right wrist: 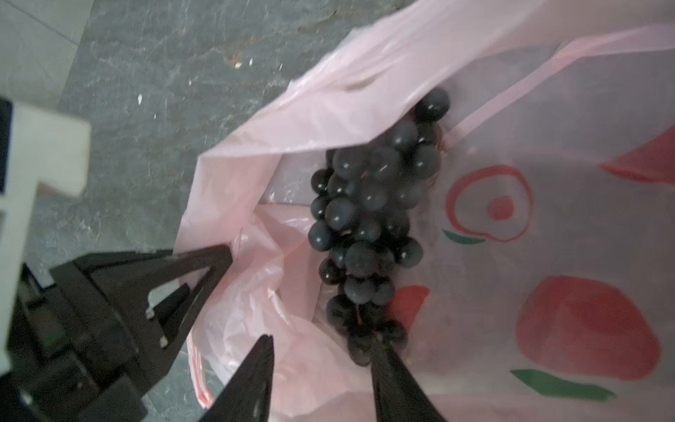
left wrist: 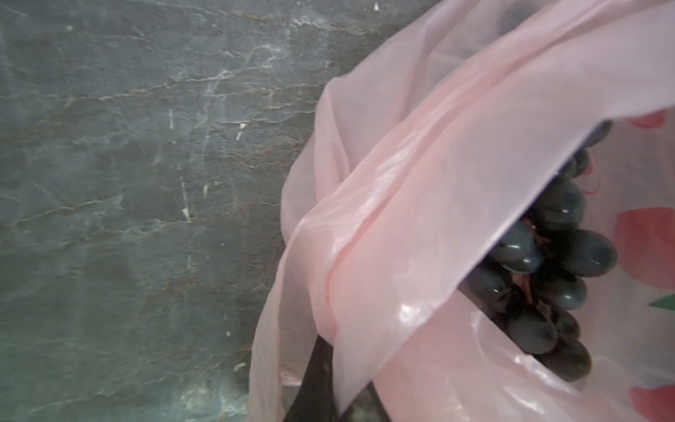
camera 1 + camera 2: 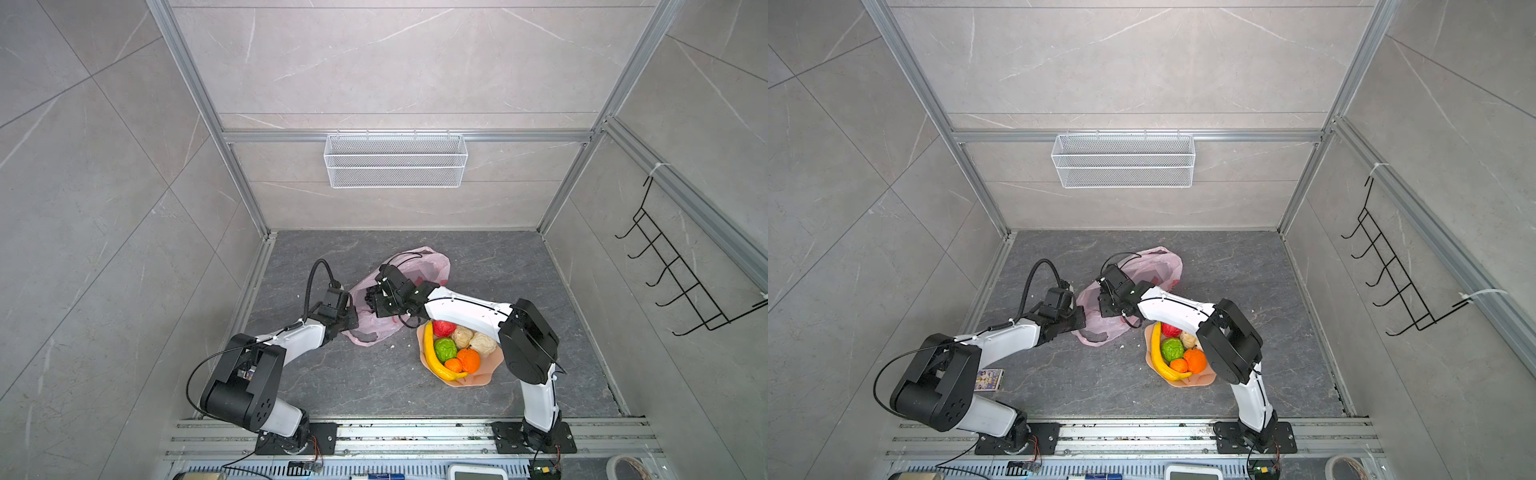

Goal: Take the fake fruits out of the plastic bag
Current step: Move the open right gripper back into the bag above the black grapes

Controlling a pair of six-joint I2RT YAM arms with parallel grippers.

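Observation:
The pale pink plastic bag lies on the dark floor with its mouth held up. My left gripper is shut on the bag's rim. A dark purple grape bunch lies inside. My right gripper stands open at the mouth, one fingertip by the bunch's near end. A banana, a red apple, a green ball, two oranges and beige lumps rest on a peach plate.
A white wire basket hangs on the back wall and a black hook rack on the right wall. A small printed box lies under the left arm. Aluminium rails run along the front edge.

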